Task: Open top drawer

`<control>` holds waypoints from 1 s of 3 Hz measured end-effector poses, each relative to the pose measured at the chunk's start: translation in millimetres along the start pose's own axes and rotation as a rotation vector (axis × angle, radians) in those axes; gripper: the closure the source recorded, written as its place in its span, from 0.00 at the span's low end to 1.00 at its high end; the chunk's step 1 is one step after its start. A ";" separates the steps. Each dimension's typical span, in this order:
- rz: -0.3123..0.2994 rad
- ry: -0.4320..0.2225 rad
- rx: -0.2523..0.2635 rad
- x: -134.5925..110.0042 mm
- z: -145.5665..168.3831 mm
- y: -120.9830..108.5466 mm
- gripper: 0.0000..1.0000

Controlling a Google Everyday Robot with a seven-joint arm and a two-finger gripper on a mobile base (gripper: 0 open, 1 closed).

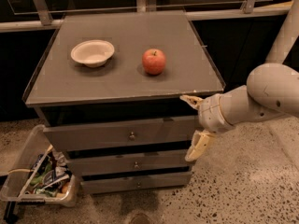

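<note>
Top drawer: widest and tallest of three grey-brown wooden fronts, directly beneath the flat grey worktop, to all appearance fully shut, long axis from 9 to 3 o'clock across the view. Small round metal knob at the centre of that front. Cream two-finger gripper off the right end of the front, by the cabinet's front right corner, well apart from the knob. Jaws spread wide and empty, stacked along 12 to 6 o'clock: upper tip just under the worktop's corner, lower tip near the right end of the narrower second drawer. Knob thus at roughly 9 o'clock from the jaws, a shade lower. Probably needed next: travel toward 9 o'clock along the front, closure around the knob, then a pull outward. Round red apple and shallow white bowl up on the worktop, away from that path.
</note>
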State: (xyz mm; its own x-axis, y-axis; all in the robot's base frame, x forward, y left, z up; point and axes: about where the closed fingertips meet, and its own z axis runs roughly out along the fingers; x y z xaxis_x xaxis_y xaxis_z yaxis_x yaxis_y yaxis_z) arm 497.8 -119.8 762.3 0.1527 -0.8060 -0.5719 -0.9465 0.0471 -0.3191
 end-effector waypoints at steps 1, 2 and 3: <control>0.002 0.009 -0.003 2.3 4.1 0.9 0.00; 0.018 0.024 0.004 13.2 13.6 1.3 0.00; 0.035 0.051 0.016 31.7 30.4 1.2 0.00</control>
State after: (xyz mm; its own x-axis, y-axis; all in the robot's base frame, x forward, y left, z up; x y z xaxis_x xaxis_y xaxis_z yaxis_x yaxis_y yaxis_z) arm 510.1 -127.3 720.8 0.1041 -0.8325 -0.5441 -0.9464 0.0853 -0.3115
